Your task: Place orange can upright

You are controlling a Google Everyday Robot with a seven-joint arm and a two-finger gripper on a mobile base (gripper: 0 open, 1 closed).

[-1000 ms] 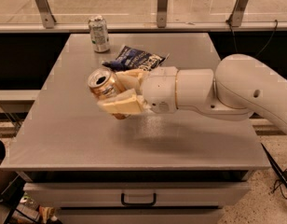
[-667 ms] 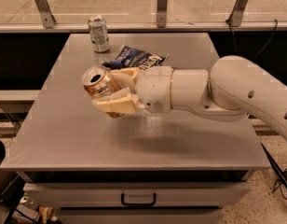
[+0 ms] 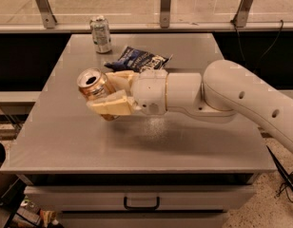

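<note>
The orange can is a shiny orange-gold can with a silver pull-tab top. It is held in my gripper above the left middle of the grey table. The can is tilted, its top facing up and toward the camera. My cream fingers are shut on the can's body from both sides. The white arm reaches in from the right. The can's lower part is hidden by the fingers.
A green-and-white can stands upright at the table's far left edge. A dark blue chip bag lies behind the gripper. A railing runs behind the table. A drawer with a handle is under the front edge.
The gripper with the orange can has moved a little to the left. The can's top has turned more upward.
</note>
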